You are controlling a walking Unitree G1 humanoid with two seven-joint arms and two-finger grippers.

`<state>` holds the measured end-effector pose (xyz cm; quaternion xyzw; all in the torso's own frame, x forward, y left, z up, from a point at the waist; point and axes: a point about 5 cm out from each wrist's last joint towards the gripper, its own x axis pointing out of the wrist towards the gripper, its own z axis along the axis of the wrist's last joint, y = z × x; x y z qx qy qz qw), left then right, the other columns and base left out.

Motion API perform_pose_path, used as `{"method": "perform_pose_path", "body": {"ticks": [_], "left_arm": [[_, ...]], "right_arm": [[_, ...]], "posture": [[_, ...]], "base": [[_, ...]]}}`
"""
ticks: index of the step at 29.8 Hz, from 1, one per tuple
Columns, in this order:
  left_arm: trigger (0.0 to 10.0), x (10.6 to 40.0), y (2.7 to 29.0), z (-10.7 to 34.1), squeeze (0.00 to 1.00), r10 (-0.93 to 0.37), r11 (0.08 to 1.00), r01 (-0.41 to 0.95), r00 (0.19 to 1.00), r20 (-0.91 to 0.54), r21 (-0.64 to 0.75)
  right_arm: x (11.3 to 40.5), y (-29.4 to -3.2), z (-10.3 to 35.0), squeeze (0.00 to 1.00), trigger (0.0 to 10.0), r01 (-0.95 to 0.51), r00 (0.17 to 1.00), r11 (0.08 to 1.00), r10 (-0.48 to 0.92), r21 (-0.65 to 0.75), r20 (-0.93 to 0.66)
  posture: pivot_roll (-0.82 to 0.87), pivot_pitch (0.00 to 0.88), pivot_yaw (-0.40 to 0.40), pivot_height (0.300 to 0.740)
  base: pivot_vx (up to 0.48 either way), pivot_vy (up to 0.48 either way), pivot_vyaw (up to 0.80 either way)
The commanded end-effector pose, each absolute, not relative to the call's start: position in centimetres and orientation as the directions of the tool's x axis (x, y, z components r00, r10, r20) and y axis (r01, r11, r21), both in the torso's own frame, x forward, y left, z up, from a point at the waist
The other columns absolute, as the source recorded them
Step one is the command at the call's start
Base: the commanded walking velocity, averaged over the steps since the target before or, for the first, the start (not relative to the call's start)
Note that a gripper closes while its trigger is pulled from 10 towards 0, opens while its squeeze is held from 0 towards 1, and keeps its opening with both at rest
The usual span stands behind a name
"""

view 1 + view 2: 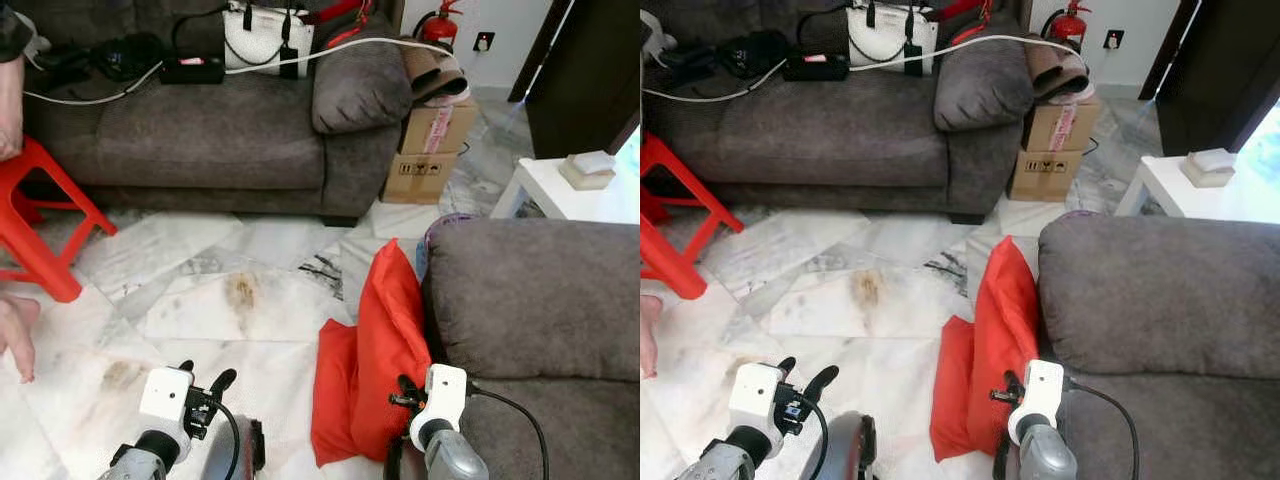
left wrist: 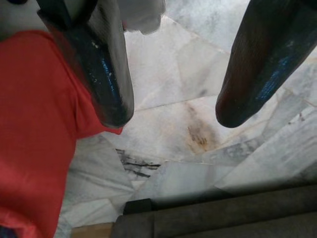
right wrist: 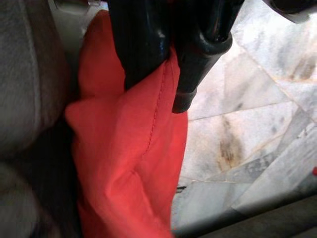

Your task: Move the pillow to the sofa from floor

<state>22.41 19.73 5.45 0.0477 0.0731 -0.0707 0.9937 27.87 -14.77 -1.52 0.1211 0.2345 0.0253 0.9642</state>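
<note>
Red pillow (image 1: pixel 388 345) stands on edge on the marble floor (image 1: pixel 230 300), long axis running from the right gripper (image 3: pixel 166 82) up and away, top corner pointing up, leaning on the grey sofa (image 1: pixel 540 300) arm. Right gripper pinches its seam edge, fingers nearly closed on fabric. Left gripper (image 2: pixel 171 111) hangs wide apart over bare floor, pillow beside one finger. Head views add the far couch (image 1: pixel 200 130), red stool (image 1: pixel 40 220) and cardboard boxes (image 1: pixel 432 150).

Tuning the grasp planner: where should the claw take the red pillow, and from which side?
Take the red pillow by its upper seamed edge, coming from the open floor side. It stands on edge against the near sofa's arm, so that face is blocked and only the thin edge offers something to pinch. The right claw is already shut on that seam; the left claw is open above the marble floor.
</note>
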Motion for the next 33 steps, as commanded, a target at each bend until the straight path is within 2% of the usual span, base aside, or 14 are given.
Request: {"method": "perform_pose_path", "body": {"ticks": [1,8,33], "left_arm": [[10.0,22.07,19.96,5.14,0.00,-0.133,0.985,0.149,0.978,-0.163,0.088],[10.0,22.09,20.02,5.16,0.00,-0.136,0.984,0.152,0.977,-0.165,0.090],[10.0,22.15,20.08,5.15,0.00,-0.142,0.984,0.158,0.976,-0.162,0.087]], "right_arm": [[27.88,-14.65,-1.40,0.00,10.0,0.003,0.898,0.967,0.110,0.255,-0.427],[27.89,-14.64,-1.38,0.00,10.0,0.011,0.899,0.965,0.106,0.263,-0.424],[27.83,-14.77,-1.33,0.00,10.0,0.038,0.909,0.957,0.087,0.289,-0.407]], "posture": [[0.22,0.165,0.008,0.690],[0.23,0.163,0.012,0.740],[0.23,0.143,0.019,0.740]], "base": [[0.000,0.000,0.00],[0.000,0.000,0.00],[0.000,0.000,0.00]]}}
